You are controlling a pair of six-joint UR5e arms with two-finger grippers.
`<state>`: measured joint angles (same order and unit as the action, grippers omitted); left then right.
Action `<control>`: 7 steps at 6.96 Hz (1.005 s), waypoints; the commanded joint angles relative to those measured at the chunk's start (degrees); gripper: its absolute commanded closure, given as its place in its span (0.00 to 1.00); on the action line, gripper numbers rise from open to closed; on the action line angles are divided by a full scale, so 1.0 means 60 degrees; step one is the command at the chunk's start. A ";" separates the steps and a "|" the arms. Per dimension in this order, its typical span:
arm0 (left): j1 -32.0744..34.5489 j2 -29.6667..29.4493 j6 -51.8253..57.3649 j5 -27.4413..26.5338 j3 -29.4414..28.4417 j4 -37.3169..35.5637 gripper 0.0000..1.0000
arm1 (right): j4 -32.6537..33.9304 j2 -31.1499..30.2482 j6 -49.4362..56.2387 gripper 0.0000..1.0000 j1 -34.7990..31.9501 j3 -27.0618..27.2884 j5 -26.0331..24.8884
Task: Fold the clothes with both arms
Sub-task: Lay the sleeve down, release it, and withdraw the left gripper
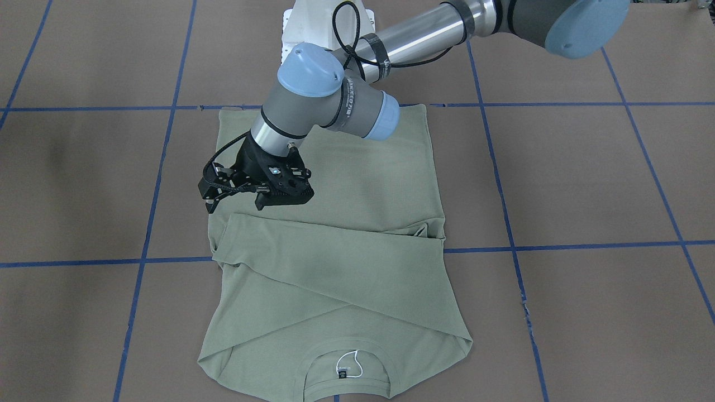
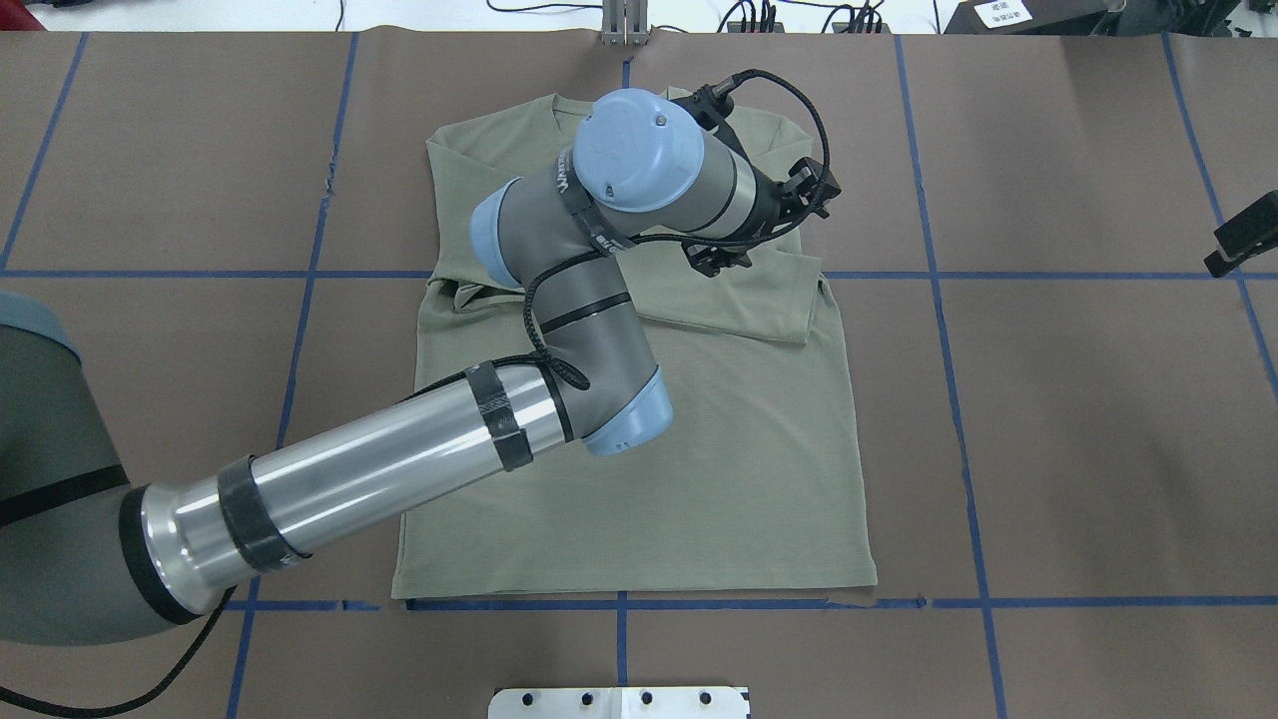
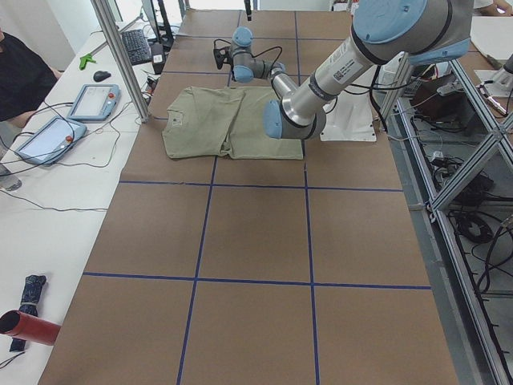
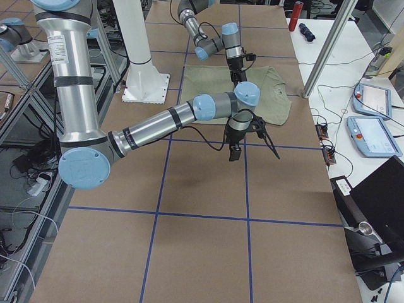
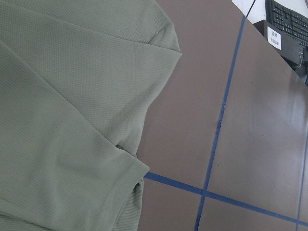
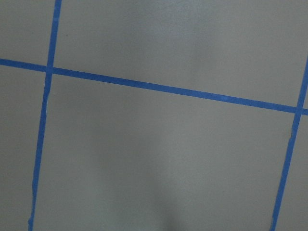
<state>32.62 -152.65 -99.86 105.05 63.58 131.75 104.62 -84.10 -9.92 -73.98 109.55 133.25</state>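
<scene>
1. Brown table [image 2: 1078, 419] with a blue tape grid. The shirt [image 2: 699, 469] lies flat mid-table, long axis running straight away from the robot.
2. Nearest the robot is the hem [image 2: 639, 589], flat along a tape line, with nothing on it.
3. The left arm [image 2: 379, 479] comes in from the left and crosses the shirt diagonally, elbow bent, wrist over the chest.
4. At mid-shirt both sleeves [image 1: 335, 268] are folded across the chest. The top one's cuff [image 5: 125, 168] ends at the shirt's right edge.
5. The left gripper [image 2: 767, 225] hovers high above that cuff end, fingers angled down. Its jaws are apart and empty, and it does not seem to touch the cloth.
6. The right gripper [image 4: 238, 144] is off to the right over bare table, well apart from the shirt. Its jaws are open.
7. Farthest is the collar [image 1: 346, 379] with its label, beyond the left gripper.
8. Judgement: the next fold likely runs hem to collar. The left gripper is nearer but the hem lies back toward the robot, and the right arm must come in.
</scene>
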 commanded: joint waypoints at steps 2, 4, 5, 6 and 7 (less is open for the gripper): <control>0.0158 0.2594 0.1433 0.0318 0.3467 -0.2089 0.00 | -0.2163 -0.0090 -0.2975 0.00 0.1248 0.0080 0.0072; 0.0275 0.4559 0.2734 0.0318 0.5944 -0.3463 0.01 | -0.4261 -0.0206 -0.5821 0.00 0.2611 0.0081 -0.0598; 0.0304 0.5176 0.3206 0.0318 0.6420 -0.3848 0.01 | -0.4471 -0.0207 -0.6572 0.00 0.3357 0.0182 -0.1211; 0.0363 0.5864 0.3399 0.0304 0.6831 -0.3852 0.01 | -0.4459 -0.0207 -0.7580 0.00 0.4220 0.0589 -0.1899; 0.0378 0.6727 0.3807 0.0304 0.7473 -0.3852 0.01 | -0.4473 -0.0207 -0.8532 0.00 0.4983 0.0869 -0.2152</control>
<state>34.69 -118.08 -79.70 106.90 104.14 109.06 78.20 -85.32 -54.07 -49.81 112.66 123.24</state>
